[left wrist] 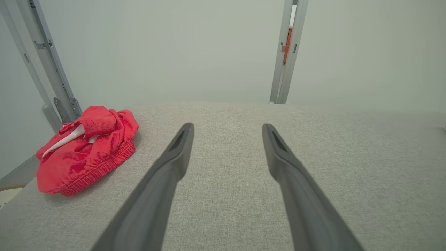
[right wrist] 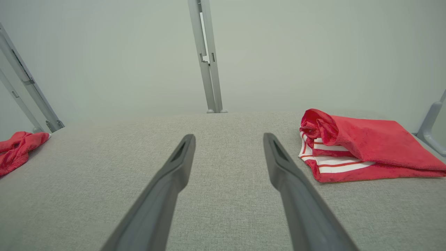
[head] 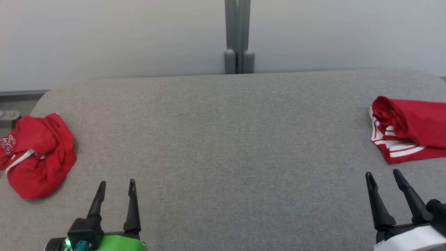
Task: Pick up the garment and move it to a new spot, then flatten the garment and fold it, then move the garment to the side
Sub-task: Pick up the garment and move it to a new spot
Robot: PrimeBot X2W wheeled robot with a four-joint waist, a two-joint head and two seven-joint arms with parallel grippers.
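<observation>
Now: the first step, the pick-up, looks not yet begun; both claws hang bare above the grey table (head: 226, 139)
left gripper (head: 117, 182): fingers spread apart, nothing between them
right gripper (head: 383, 173): likewise spread, holding nothing
crumpled garment (head: 36, 157): a red heap with a white band showing, lying left of the left gripper and a little ahead of its fingertips, apart from it, close to the table's left edge
folded garment (head: 414, 129): red with white stripes, ahead and to the right of the right gripper, near but not touching; it looks finished and set aside
next move: probably the left gripper swings left and down onto the heap and pinches a raised fold
containers: a beige basket, partly seen, just off the table's left edge; both garments lie straight on the table
</observation>
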